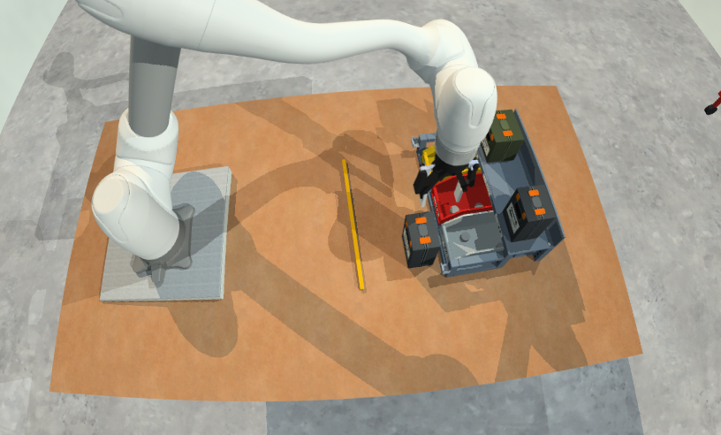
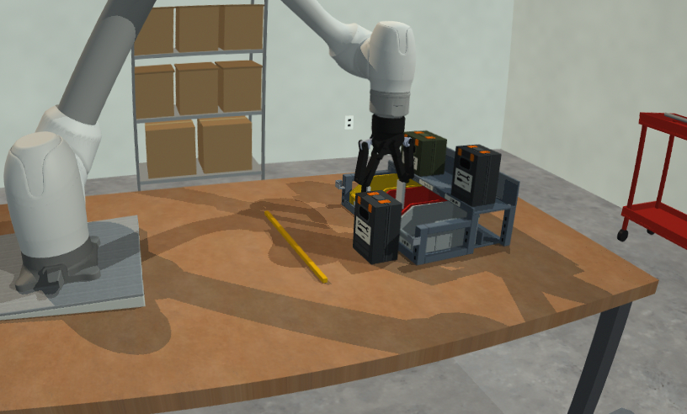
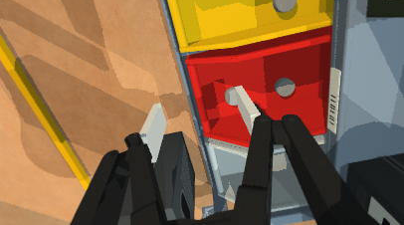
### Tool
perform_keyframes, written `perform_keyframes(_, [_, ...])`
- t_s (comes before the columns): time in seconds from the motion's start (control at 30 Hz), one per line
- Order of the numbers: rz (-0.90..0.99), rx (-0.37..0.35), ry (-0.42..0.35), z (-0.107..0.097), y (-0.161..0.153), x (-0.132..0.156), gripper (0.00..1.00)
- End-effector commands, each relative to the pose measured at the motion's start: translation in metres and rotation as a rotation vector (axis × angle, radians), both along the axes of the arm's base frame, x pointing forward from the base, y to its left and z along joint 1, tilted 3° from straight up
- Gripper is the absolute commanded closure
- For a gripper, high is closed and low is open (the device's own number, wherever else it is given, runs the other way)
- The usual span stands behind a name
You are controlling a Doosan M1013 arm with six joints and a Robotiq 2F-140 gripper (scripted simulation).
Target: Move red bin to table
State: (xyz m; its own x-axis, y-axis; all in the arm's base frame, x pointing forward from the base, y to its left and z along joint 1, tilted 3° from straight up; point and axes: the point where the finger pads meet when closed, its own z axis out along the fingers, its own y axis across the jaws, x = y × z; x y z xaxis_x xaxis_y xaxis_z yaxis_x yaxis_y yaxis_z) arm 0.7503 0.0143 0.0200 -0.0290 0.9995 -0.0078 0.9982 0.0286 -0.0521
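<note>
The red open bin [image 3: 264, 89] sits on the grey shelf [image 1: 523, 164], between a yellow bin [image 3: 249, 7] on one side and a grey bin [image 1: 470, 239] on the other, with two grey round parts [image 3: 285, 87] inside. The gripper [image 3: 204, 121] hangs directly above the red bin's front edge, its fingers part open and holding nothing. One fingertip pad [image 3: 247, 108] reaches inside the bin; the other [image 3: 153, 128] stays outside the shelf, over the wooden table [image 1: 297, 334]. They straddle the front wall. A dark battery case [image 1: 421, 239] stands just beside the shelf.
</note>
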Motion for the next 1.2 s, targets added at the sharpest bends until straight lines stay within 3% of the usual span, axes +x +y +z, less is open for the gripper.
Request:
perform_keyframes(0.0, [0.000,0.000,0.000,0.0002,0.0000,0.0000,0.43])
perform_keyframes(1.17, [0.000,0.000,0.000,0.0040,0.0001,0.0003,0.43])
